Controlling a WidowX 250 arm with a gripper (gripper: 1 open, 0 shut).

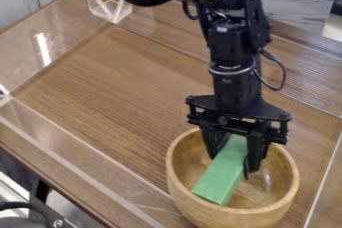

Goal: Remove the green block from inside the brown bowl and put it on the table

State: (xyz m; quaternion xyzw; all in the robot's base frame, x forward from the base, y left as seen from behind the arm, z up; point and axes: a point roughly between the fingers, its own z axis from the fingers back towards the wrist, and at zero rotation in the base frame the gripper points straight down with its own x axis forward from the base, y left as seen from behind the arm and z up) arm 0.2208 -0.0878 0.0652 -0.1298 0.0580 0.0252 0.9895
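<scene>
The brown bowl (179,184) sits on the table (120,82) near its front right corner. Inside it the green block (222,177) leans tilted, with its lower end against the bowl's front wall and its upper end raised between my fingers. My gripper (237,153) points down into the bowl from the black arm and is shut on the block's upper end. The fingers' tips are below the level of the rim.
Low clear acrylic walls (60,32) edge the tabletop at the left and back, and another wall (94,172) runs along the front left. A small clear bracket (107,10) stands at the back corner. Bare wood spreads left of the bowl.
</scene>
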